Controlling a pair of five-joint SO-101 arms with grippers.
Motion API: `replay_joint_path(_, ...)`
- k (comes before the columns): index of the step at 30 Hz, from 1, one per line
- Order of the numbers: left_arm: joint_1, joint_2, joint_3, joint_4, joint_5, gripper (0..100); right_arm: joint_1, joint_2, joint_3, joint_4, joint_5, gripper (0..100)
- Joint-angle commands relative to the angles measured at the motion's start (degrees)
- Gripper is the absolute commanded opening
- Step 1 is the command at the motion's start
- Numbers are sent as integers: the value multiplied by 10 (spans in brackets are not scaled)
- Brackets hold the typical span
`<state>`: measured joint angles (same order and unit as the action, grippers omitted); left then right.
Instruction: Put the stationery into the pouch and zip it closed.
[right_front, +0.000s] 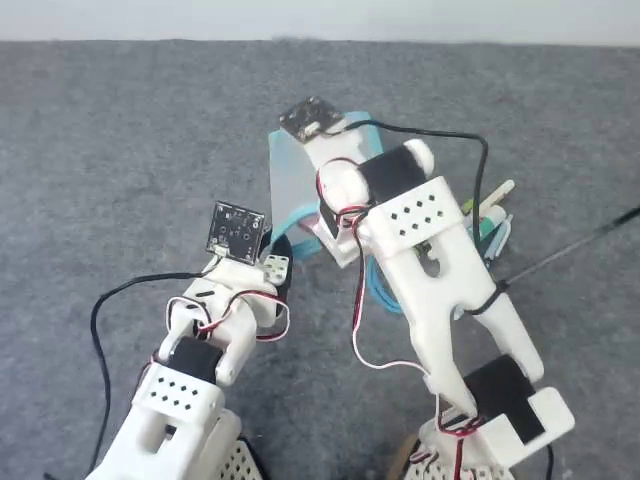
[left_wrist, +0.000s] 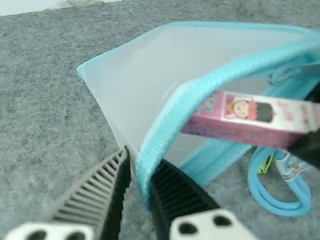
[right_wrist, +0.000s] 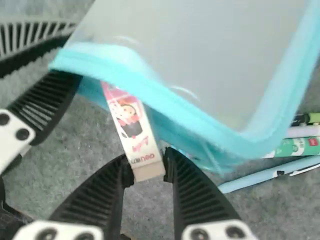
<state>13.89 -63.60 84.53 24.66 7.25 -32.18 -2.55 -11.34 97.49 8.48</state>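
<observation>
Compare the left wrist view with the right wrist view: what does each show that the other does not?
Left wrist view alone: a blue cord loop on the grey mat beside the pouch. Right wrist view alone: a light blue pen lying by the pouch. Both: the translucent pouch with its blue zipper edge lifted, the left end effector shut on that edge, and the pink eraser, held at one end by the right end effector, reaching into the mouth.
</observation>
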Motion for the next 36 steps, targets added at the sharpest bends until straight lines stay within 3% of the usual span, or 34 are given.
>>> replay_joint_path(1,24,-3,-2,-4,-6,13,15,-8,-64,-3,-8,9)
replay_joint_path(9,23,-3,-2,-4,-21,13,12,-7,-69,11,-7,9)
replay_joint_path(16,23,-3,-2,-4,-21,13,-45,9,-68,-20,-7,9)
replay_joint_path(26,23,-3,-1,-4,-22,13,-38,34,-69,-46,-7,11)
replay_joint_path(33,-14,-3,-4,-4,-20,13,-22,45,-69,-39,-9,218)
replay_joint_path(36,-20,-3,-5,-4,-18,13,-14,25,-69,-39,-12,224)
